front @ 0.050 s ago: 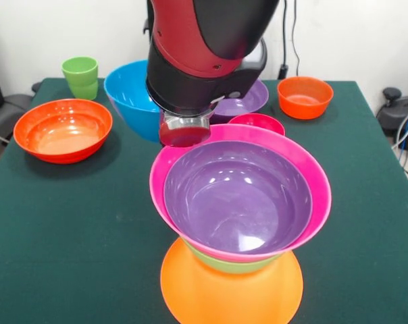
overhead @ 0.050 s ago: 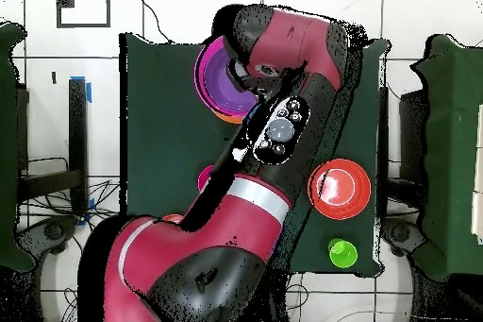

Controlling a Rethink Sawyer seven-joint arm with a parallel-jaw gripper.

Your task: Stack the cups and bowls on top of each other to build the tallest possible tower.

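Note:
The tower stands at the front of the table: an upturned orange bowl (front @ 0.050 s ago: pixel 232 287) as base, a green bowl (front @ 0.050 s ago: pixel 232 264), a pink bowl (front @ 0.050 s ago: pixel 305 174) and a purple bowl (front @ 0.050 s ago: pixel 238 196) nested open side up. From overhead the tower (overhead @ 0.050 s ago: pixel 221 80) shows beside the arm. My gripper (front @ 0.050 s ago: pixel 184 129) hangs just behind the pink bowl's far rim, its lower end not hidden by that rim. The light-green cup (front @ 0.050 s ago: pixel 80 76) (overhead @ 0.050 s ago: pixel 341 253) stands upright at a far corner. My gripper holds the blue bowl. Loose bowls lie behind: purple (front @ 0.050 s ago: pixel 244 102), small magenta-red (front @ 0.050 s ago: pixel 257 123), and red-orange ones (front @ 0.050 s ago: pixel 63 129) (front @ 0.050 s ago: pixel 304 96).
The dark green table (front @ 0.050 s ago: pixel 89 229) ends close in front of the tower's base. The arm (overhead @ 0.050 s ago: pixel 274 139) covers the table's middle from overhead, with a red-orange bowl (overhead @ 0.050 s ago: pixel 338 188) to its right. Cables and a chair base (front @ 0.050 s ago: pixel 400 111) sit beside the table.

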